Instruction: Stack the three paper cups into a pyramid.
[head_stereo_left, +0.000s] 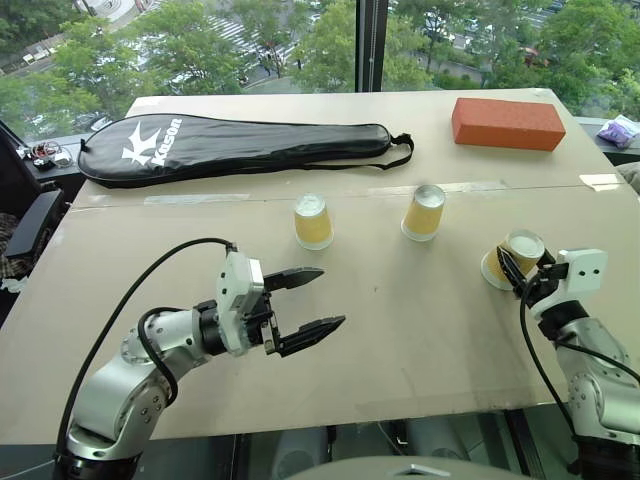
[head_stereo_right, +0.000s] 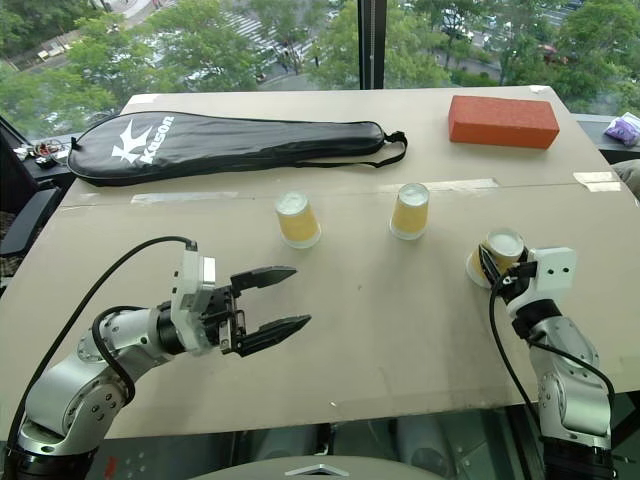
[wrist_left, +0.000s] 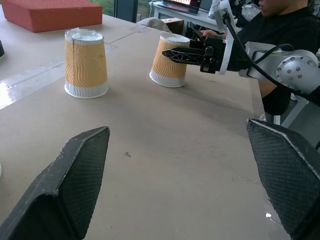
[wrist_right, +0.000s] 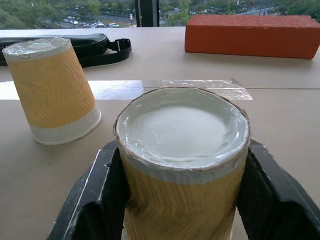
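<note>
Three yellow-orange paper cups stand upside down in a row across the table. The left cup (head_stereo_left: 313, 222) and the middle cup (head_stereo_left: 424, 212) stand free. At the right, my right gripper (head_stereo_left: 522, 262) is shut on the third cup (head_stereo_left: 518, 248), whose rim rests on the table. In the right wrist view a black finger (wrist_right: 97, 200) presses each side of this cup (wrist_right: 182, 150). My left gripper (head_stereo_left: 332, 297) hangs open and empty over the table, nearer to me than the left cup and pointing right. The left wrist view shows the middle cup (wrist_left: 86, 62) and the held cup (wrist_left: 170, 65).
An orange brick (head_stereo_left: 507, 123) lies at the far right of the table. A black racket cover (head_stereo_left: 235, 147) lies along the far left. A person (wrist_left: 285, 20) sits beyond the table's right end. The front table edge (head_stereo_left: 330, 418) runs close under both arms.
</note>
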